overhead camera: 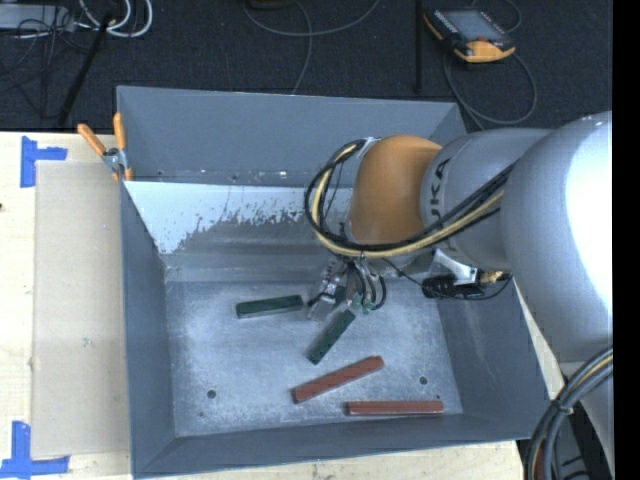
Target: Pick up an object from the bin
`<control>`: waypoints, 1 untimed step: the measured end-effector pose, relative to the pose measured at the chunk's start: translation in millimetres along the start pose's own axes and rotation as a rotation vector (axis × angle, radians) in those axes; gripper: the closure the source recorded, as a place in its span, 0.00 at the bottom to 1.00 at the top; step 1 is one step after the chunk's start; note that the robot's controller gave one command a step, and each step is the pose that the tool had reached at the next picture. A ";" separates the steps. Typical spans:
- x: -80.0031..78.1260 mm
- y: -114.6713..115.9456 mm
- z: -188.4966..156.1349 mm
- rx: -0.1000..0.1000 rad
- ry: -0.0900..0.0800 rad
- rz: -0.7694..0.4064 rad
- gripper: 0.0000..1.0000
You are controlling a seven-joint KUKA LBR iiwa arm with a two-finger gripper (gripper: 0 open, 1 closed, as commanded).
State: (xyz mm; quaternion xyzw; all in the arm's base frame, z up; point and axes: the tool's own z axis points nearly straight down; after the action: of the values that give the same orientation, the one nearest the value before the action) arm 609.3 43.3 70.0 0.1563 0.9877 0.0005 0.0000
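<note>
Camera view: the gripper [345,296] is seen low in the grey bin [150,368], beneath the orange cover [390,188], at the upper end of a tilted dark green bar [330,339] near the bin's middle. Whether the gripper is apart or together cannot be told. A second green bar [268,307] lies to the left; a slanted red-brown bar [337,379] and a level red-brown bar [394,407] lie nearer the front wall

Bright light is falling evenly across the bin [200,358] floor; glare is whitening the back wall's left end, and the arm's [560,228] silver shell is shining.
</note>
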 end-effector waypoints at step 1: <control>37.1 5.9 -14.8 0.001 0.002 -0.176 1.00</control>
State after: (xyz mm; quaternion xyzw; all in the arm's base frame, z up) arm 575.9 60.3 84.8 0.0689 0.9976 0.0000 -0.0011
